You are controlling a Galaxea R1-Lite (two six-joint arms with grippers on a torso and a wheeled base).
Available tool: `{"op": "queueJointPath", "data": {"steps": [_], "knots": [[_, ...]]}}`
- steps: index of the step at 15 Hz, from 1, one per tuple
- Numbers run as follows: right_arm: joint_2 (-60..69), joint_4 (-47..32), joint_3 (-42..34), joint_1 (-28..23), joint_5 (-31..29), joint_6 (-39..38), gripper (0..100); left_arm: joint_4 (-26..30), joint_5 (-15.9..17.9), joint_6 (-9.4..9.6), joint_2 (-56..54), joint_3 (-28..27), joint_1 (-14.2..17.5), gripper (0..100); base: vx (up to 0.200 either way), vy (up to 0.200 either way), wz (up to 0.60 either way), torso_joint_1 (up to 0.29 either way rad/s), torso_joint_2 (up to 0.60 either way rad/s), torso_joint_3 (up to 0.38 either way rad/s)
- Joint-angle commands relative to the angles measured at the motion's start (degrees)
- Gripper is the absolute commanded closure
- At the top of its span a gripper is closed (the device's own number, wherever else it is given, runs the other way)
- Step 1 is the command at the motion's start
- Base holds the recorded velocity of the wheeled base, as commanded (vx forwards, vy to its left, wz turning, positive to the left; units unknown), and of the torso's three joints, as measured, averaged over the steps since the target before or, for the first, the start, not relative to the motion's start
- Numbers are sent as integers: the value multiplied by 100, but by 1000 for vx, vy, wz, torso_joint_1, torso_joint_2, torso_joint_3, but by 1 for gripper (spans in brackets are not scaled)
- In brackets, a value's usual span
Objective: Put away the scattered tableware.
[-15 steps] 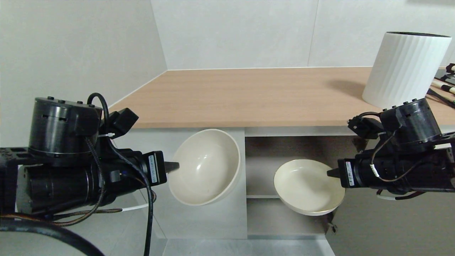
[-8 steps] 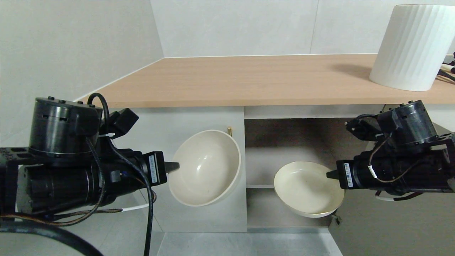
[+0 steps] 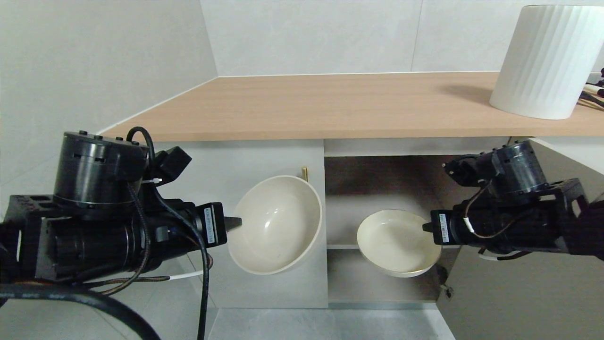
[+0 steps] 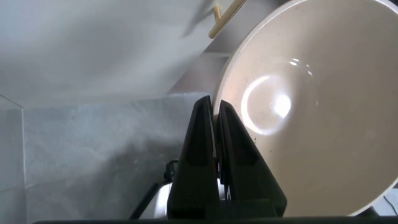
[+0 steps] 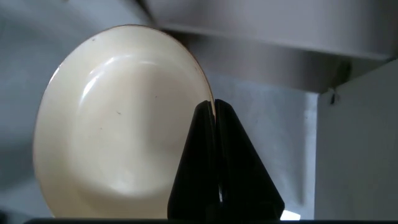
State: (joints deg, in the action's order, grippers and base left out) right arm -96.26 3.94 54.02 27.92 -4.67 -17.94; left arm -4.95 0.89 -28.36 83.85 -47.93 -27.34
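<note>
While L hand (image 3: 234, 222) pinches rim of deep cream bowl (image 3: 276, 229), R hand (image 3: 427, 227) pinches shallower cream dish (image 3: 395, 242).

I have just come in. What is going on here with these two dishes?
The robot is putting tableware away under the wooden counter. Its left gripper is shut on the rim of a deep bowl, held before the closed cabinet door. Its right gripper is shut on the rim of a shallow bowl, held in front of the open compartment. Neither dish is set down yet.
</note>
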Motion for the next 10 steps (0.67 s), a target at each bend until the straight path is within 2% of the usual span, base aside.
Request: {"op": "queueJointPath", "data": {"steps": [1, 3, 4, 10], "knots": [[-1141, 749, 21, 3, -342, -34, 100, 3, -1, -3, 106, -5, -25, 100, 0, 0, 0, 0, 0, 0], [-2037, 1742, 153, -190, -561, -16, 100, 3, 8, -3, 114, -5, -34, 100, 0, 0, 0, 0, 0, 0], [-2310, 1962, 276, -269, -570, -16, 100, 3, -1, -3, 114, -5, -34, 100, 0, 0, 0, 0, 0, 0], [-3470, 2032, 1252, -445, -931, -649, 100, 3, 8, -12, 264, -14, -148, 100, 0, 0, 0, 0, 0, 0]]}}
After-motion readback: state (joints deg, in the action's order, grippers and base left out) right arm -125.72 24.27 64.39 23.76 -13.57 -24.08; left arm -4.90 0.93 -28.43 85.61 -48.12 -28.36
